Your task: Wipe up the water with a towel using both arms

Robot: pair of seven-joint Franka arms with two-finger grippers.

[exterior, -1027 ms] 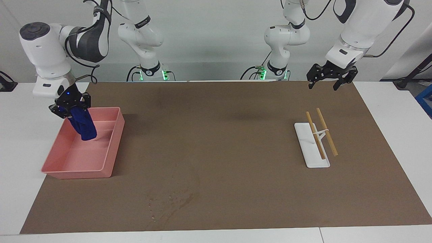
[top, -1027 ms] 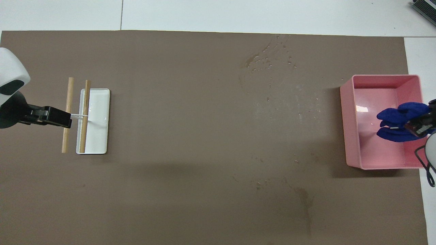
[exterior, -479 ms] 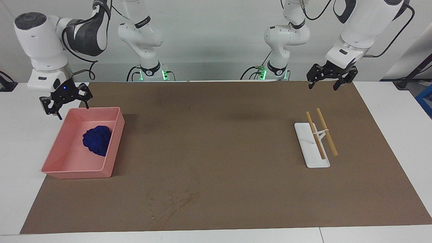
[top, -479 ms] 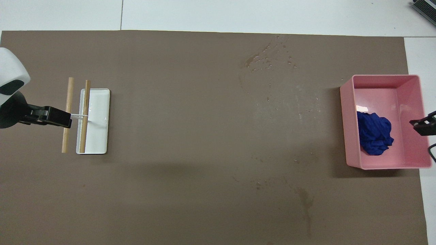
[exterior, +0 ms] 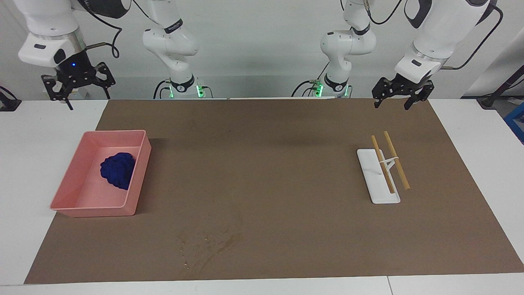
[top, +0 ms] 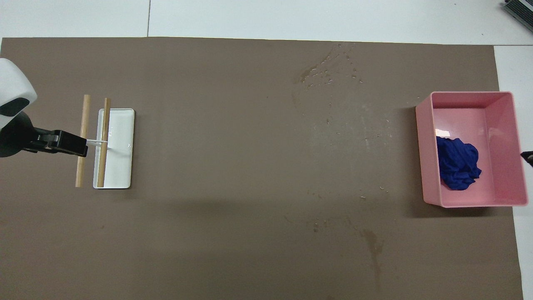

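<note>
Navy towel (exterior: 118, 169) dropped in pink tray (exterior: 65, 192); right gripper (exterior: 76, 86) open, empty, lifted clear. Left gripper (exterior: 400, 97) open, empty, waiting. You're not done.

The crumpled navy-blue cloth towel (exterior: 118, 170) lies in the pink rectangular plastic tray (exterior: 138, 178) at the right arm's end of the brown mat (exterior: 262, 164), at nine o'clock in the facing view. At three o'clock, the white rack with two wooden rods (exterior: 385, 170) stands on the mat. Water droplets (exterior: 206, 241) lie at six o'clock, farther from the robots.
</note>
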